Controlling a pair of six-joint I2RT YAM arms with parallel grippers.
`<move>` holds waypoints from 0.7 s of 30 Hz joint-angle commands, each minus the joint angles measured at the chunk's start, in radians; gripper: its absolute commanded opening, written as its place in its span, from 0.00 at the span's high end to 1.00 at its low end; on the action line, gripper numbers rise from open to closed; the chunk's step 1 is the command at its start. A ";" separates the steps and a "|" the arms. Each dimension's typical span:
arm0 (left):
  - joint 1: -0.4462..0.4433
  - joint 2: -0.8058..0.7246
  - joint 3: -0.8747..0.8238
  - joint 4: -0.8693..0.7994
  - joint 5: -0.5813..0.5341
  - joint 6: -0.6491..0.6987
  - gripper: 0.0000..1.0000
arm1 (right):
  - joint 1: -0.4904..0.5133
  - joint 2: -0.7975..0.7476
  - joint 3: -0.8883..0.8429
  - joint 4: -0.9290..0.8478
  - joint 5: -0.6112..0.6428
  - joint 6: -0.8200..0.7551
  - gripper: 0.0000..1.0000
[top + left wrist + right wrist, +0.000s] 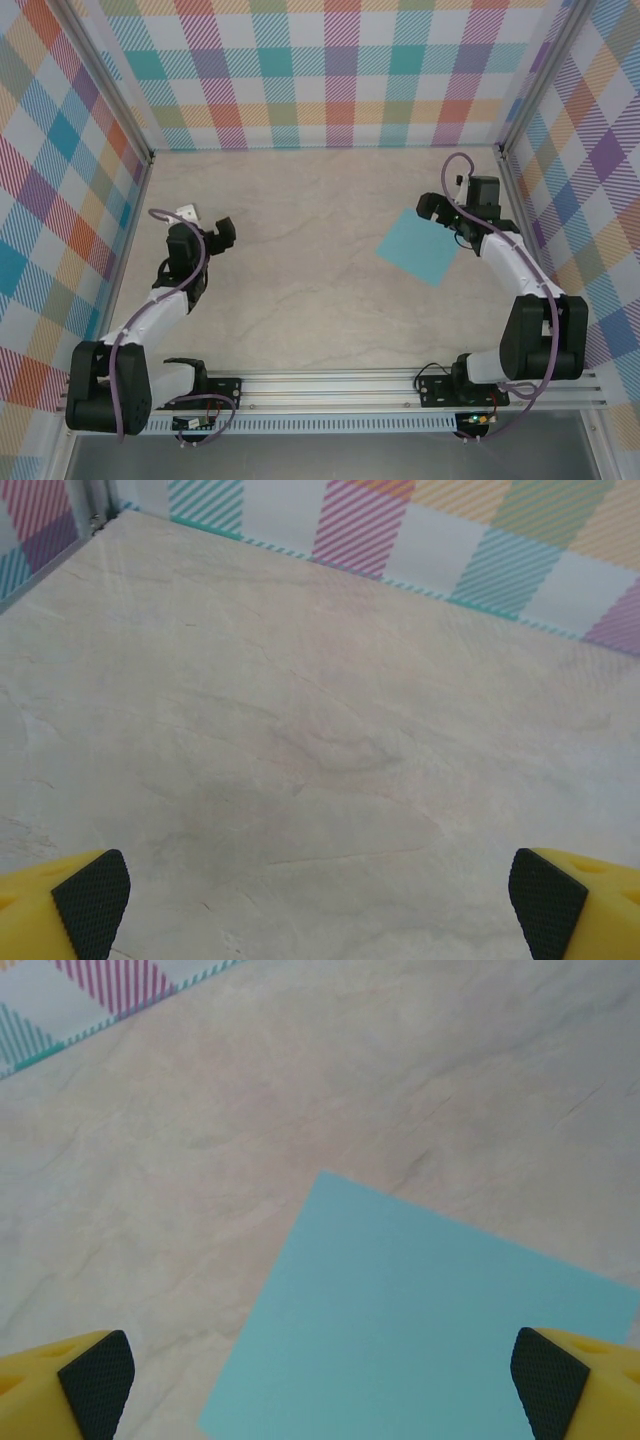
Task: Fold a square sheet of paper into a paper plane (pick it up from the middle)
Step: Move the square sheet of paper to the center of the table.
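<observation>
1. Nearest, a metal rail [400, 385] runs along the front edge of the surface [300, 300], with both arm bases bolted to it.
2. The left arm [150, 310] rises from its base and reaches away along the left side. The right arm [520, 270] does the same along the right side.
3. The left fingers [224, 232] sit over the left part of the surface and point towards the middle. They stand wide apart and hold nothing. In the left wrist view their black pads [92, 895] sit at the two bottom corners, with bare marbled surface between them.
4. The square sheet of paper [418, 250] lies flat and unfolded on the right half of the surface, turned so that it reads as a diamond from above. It is well apart from the left fingers.
5. The right fingers [430, 208] are at the sheet's far edge, near its far corner. They are spread wide and grip nothing. In the right wrist view the sheet [420, 1320] lies between and beyond the two pads [97, 1375], one corner pointing away. The pads do not touch the paper.
6. Farthest back, checked pastel walls [340, 70] close in the surface on three sides.
</observation>
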 commanded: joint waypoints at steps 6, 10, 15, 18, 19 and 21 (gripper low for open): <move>0.024 -0.167 -0.029 -0.239 -0.035 -0.267 0.00 | -0.002 0.132 0.075 -0.203 -0.229 0.221 0.05; 0.025 -0.151 0.008 -0.285 0.117 -0.283 0.00 | 0.006 0.159 0.061 -0.184 -0.283 0.216 0.05; 0.024 -0.092 0.068 -0.352 0.272 -0.303 0.00 | 0.039 0.207 0.079 -0.216 -0.272 0.193 0.07; 0.024 -0.089 0.055 -0.324 0.331 -0.333 0.00 | 0.062 0.256 0.105 -0.227 -0.275 0.186 0.09; 0.024 -0.085 0.058 -0.326 0.345 -0.334 0.00 | 0.070 0.273 0.119 -0.234 -0.275 0.181 0.10; 0.024 -0.077 0.061 -0.332 0.367 -0.333 0.00 | 0.089 0.294 0.140 -0.239 -0.262 0.178 0.11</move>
